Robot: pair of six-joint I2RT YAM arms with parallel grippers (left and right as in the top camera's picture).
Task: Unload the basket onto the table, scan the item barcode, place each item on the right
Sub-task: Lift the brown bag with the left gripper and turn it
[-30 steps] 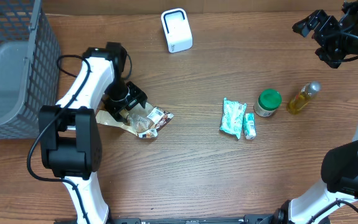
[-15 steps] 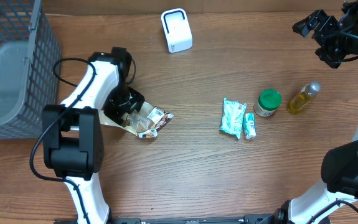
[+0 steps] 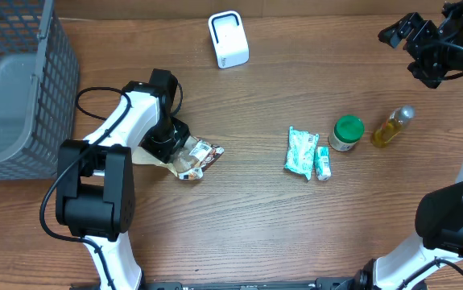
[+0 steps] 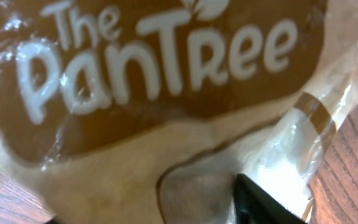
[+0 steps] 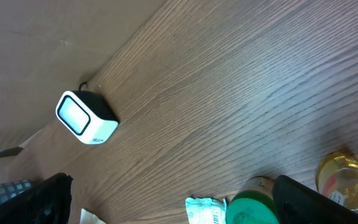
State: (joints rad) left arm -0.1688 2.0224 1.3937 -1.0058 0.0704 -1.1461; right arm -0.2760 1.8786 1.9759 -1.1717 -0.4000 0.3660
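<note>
Where glossy film crinkles, brown snack pouch (image 3: 187,157), grained wooden table (image 3: 255,217).

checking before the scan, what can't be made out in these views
Barcode on the snack bag: not readable; overhead its white label shows but is too small, the left wrist view is too close and blurred.
Left gripper: overhead its own body covers the jaws; the wrist view shows one fingertip, so grip is unclear.
Oil bottle: right wrist view, cut off by the edge.

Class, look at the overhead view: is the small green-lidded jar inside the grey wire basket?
No, the green-lidded jar stands on the wooden table, far from the grey wire basket.
</note>
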